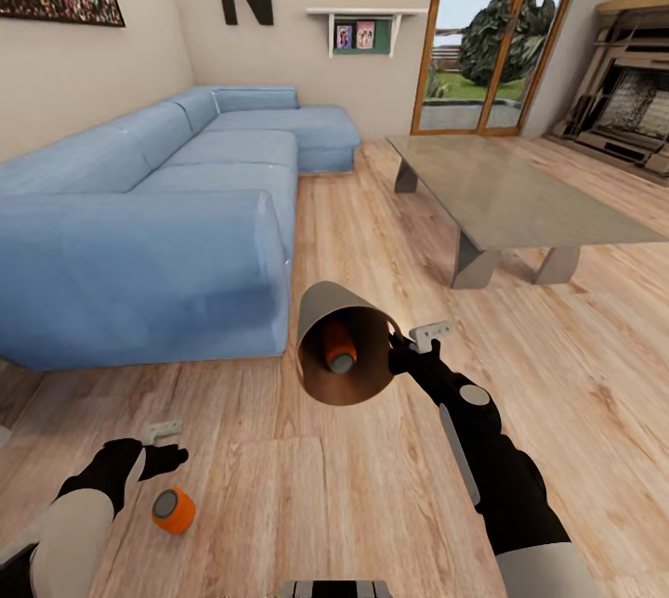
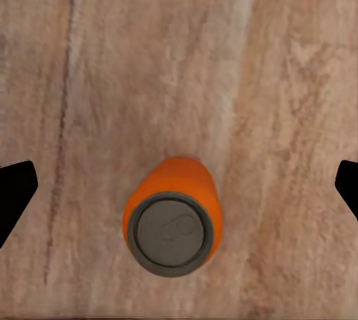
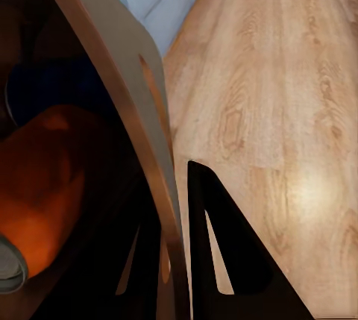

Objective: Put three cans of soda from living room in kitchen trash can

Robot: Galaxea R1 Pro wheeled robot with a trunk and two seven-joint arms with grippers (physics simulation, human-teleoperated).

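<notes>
Fingers of the left gripper stand wide apart above the wood floor, with an orange soda can standing upright just near of them; the right gripper has its fingers clamped on the rim of the trash can, one finger inside the wall and one outside, holding the bin tipped in the air at mid-scene. Left and far runs the blue sofa; right and far stands the glass low table. Inside the bin lies a second orange can, and the right wrist view hints at a dark blue can behind it. The left wrist view shows the floor can's grey top between the fingertips but off-centre, so the arm should probably centre over the can's body, descend, close across its width, then lift it into the bin's mouth.
</notes>
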